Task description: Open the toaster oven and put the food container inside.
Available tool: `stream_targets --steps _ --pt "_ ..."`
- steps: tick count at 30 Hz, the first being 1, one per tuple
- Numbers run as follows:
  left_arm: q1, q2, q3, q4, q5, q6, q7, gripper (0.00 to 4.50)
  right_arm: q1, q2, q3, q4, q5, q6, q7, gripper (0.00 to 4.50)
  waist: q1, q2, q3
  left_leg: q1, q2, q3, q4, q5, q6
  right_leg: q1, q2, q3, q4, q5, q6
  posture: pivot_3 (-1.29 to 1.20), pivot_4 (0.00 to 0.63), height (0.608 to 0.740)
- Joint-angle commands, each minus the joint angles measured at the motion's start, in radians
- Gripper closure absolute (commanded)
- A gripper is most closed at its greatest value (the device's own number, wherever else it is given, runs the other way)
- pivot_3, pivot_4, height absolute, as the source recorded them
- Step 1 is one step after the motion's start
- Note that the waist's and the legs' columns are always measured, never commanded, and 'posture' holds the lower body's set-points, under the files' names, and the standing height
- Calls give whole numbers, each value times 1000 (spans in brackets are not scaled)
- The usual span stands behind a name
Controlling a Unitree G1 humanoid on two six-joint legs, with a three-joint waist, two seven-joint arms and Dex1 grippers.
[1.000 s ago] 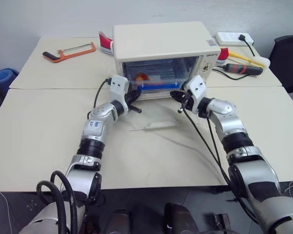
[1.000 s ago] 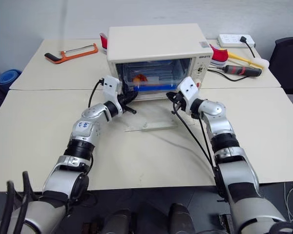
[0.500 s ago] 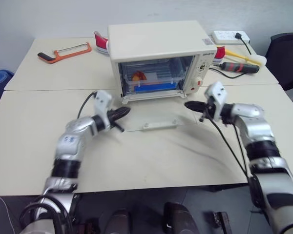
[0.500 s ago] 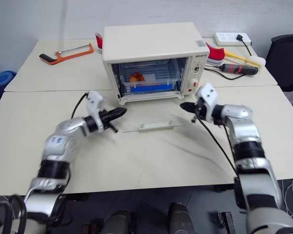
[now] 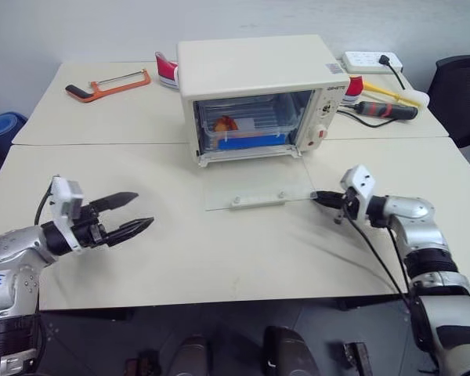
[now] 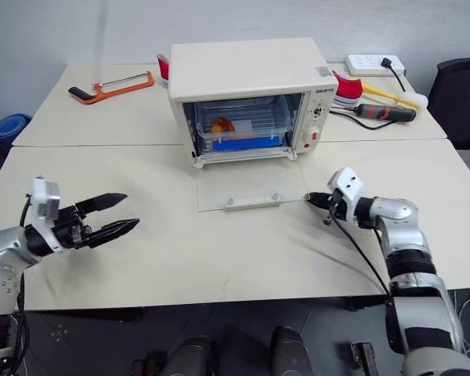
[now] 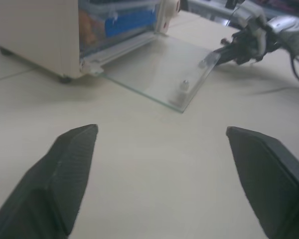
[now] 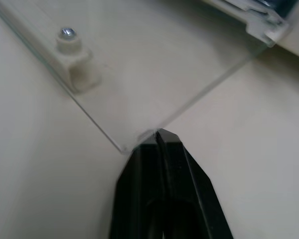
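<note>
The cream-white toaster oven (image 5: pixel 258 70) stands at mid-table with its glass door (image 5: pixel 254 186) folded flat on the tabletop. Inside it sits the clear food container (image 5: pixel 247 129), showing a blue clip and an orange food piece. My left gripper (image 5: pixel 143 209) hovers open over the table's left side, well away from the oven; in the left wrist view its fingers (image 7: pixel 65 174) spread wide with nothing between them. My right gripper (image 5: pixel 317 197) is shut, its tip touching the door's near right corner (image 8: pixel 139 134).
An orange hacksaw (image 5: pixel 110 82) lies at the back left. A power strip (image 5: pixel 372 61) and a screwdriver (image 5: pixel 388 110) lie at the back right, beside a black chair (image 5: pixel 462 86). A seam runs across the table under the oven.
My left gripper drew back from the oven mouth to the left and opened. My right gripper, still shut, moved right and down to the door's corner. The container stays inside.
</note>
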Motion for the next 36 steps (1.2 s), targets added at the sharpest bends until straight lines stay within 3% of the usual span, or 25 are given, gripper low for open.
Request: stream_targets --steps 1,5,11,18,23,27,32,36 --pt "8 9 40 -89 -89 49 0 17 -1 15 -51 -19 81 -50 87 4500 -1 0 0 0 0 -1 0 0 0 0 0 -1 0 0 0 0 150 740" --pt "-39 -43 46 -147 -142 71 96 17 -1 46 -105 -121 183 12 103 4500 -1 2 1 0 0 -1 0 0 0 0 0 -1 0 0 0 0 150 740" --pt "-147 -171 78 -180 -210 98 343 17 -84 105 -213 -233 348 225 -3 4500 -1 2 1 0 0 -2 2 0 0 0 0 0 2 0 0 0 150 740" --pt "-116 -137 35 -165 -119 56 349 17 -177 136 -240 -301 430 394 -55 4500 -4 2 1 0 0 -2 -1 0 0 0 1 -1 1 0 0 0 150 740" --pt "-12 -52 -6 -68 52 -123 227 0 -41 79 -193 -512 411 447 -13 3185 4 3 2 0 0 -1 -2 0 0 -1 1 -1 1 0 0 0 150 740" --pt "68 -17 1 -7 130 -255 157 0 184 -17 -120 -651 319 276 155 1852 11 3 2 0 -1 0 -3 0 0 0 1 -1 -2 0 0 0 150 740" --pt "191 9 38 0 180 -354 114 0 411 -109 -131 -671 278 97 291 188 14 3 2 1 0 3 -4 0 0 0 0 1 -2 0 0 0 150 740" --pt "330 12 87 -68 189 -407 100 0 526 -147 -183 -685 295 21 299 27 8 3 2 3 0 5 -6 0 0 0 1 2 -2 0 0 0 150 740"
